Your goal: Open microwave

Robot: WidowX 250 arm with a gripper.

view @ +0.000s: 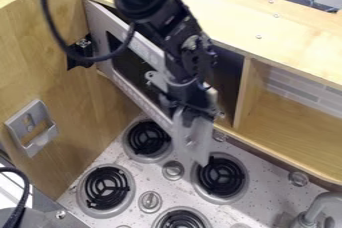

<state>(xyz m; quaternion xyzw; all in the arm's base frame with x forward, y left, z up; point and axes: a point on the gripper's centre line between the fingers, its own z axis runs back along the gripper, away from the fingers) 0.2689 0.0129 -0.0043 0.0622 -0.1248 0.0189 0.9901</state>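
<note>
One wooden cabinet (304, 43) spans the upper part of the camera view, with a wooden side panel (90, 107) at left. Below it lies the speckled bench (196, 205). The black arm (157, 9) enters from the top edge and angles down in front of the microwave (227, 84). This unit, the task item, sits in the cabinet's left bay; its door (137, 67) stands partly open, swung out from the left side, with the dark interior to the right. The pincer (190, 137) is at the door's free end, above the bench; whether it is set wide or narrow cannot be determined. Four coil burners (148, 138) are set in the bench. A tap (320, 209) occupies the lower right. A metal bracket (40, 140) is mounted on the side panel. Round knobs (173, 170) are located near the burners.
</note>
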